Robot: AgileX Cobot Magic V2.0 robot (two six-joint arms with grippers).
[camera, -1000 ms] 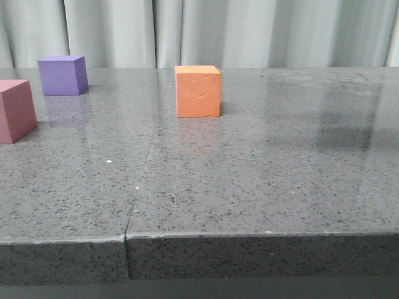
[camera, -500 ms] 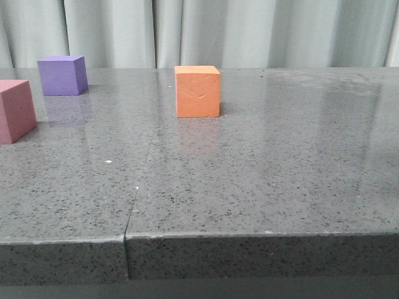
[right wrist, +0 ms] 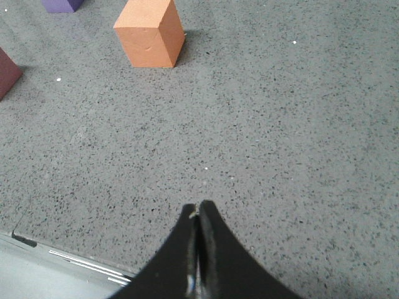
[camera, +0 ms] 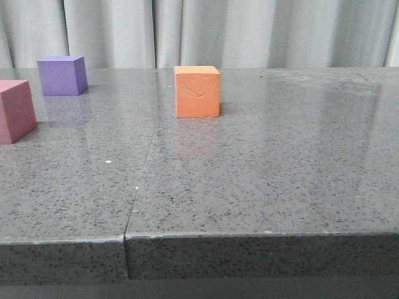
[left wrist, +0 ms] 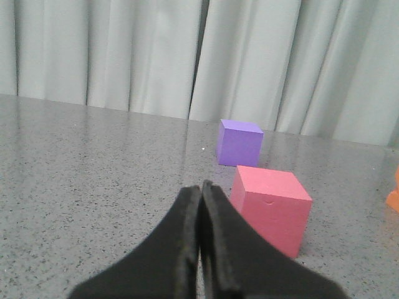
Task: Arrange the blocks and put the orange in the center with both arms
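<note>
Nearest to me, both claws are pressed together and carry nothing: the left claw [left wrist: 200, 187] has its black fingers meeting at the tips, and the right claw [right wrist: 198, 208] is likewise pinched to a point above bare stone. Neither arm shows in my front view. The grey speckled surface [camera: 249, 187] has a seam running back from its front edge. Further out, at the far left, I see the pink cube [camera: 15, 111], partly cut off by the frame. Beyond it stands the purple cube [camera: 62, 75], near the back edge, apart from the pink one. The orange cube [camera: 197, 91] stands alone around the middle, well apart from both, its creased face towards me. Pale curtains [camera: 249, 31] hang behind.
</note>
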